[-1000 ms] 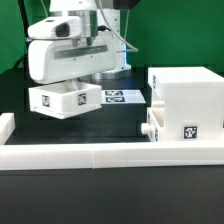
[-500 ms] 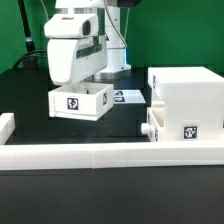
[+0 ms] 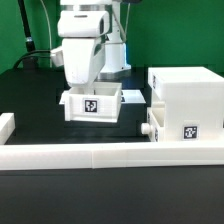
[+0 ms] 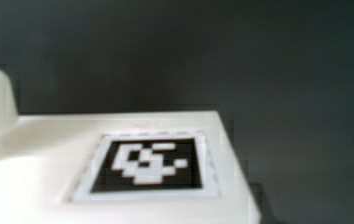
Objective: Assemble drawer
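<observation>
In the exterior view my gripper point(image 3: 90, 88) reaches down into a small open-topped white tray point(image 3: 92, 106) and is shut on its wall, holding it just above the black table. The tray's tag faces the camera. The fingertips are hidden by the tray. The large white housing point(image 3: 188, 100) stands at the exterior view's right, apart from the tray, with a small knob point(image 3: 148, 129) sticking out of its lower left face. In the wrist view the tray's white face with its tag point(image 4: 151, 162) fills the near part of the picture, and the fingers do not show.
A long low white border wall point(image 3: 100, 155) runs along the front and turns up at the exterior view's left point(image 3: 6, 128). The marker board point(image 3: 130, 96) lies flat behind the tray. A green backdrop stands behind the arm.
My gripper has carried the tray toward the exterior view's right, closer to the housing, and turned it so its tag faces the camera squarely. The housing has not moved.
</observation>
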